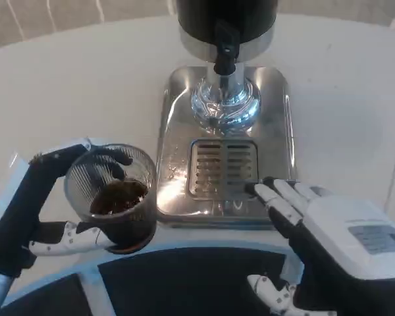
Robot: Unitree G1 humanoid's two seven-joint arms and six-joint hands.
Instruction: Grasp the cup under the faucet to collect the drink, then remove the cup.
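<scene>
One cup (112, 197) sits gripped in the left hand (46, 204), beside the dispenser (224, 131).

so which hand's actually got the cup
The left hand: its fingers wrap the ribbed cup holding dark drink. The right hand hovers open by the dispenser base, holding nothing.

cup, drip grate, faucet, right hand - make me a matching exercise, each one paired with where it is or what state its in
Things:
1. cup
2. drip grate
3. faucet
4. right hand

Places or states:
A. set into the silver tray, nothing standing on it
B. black, hanging above the grate
C. held by the left hand, dark drink inside, left of the tray
D. open, fingers at the tray's front right corner

Pairs: 1-C, 2-A, 3-B, 4-D
</scene>
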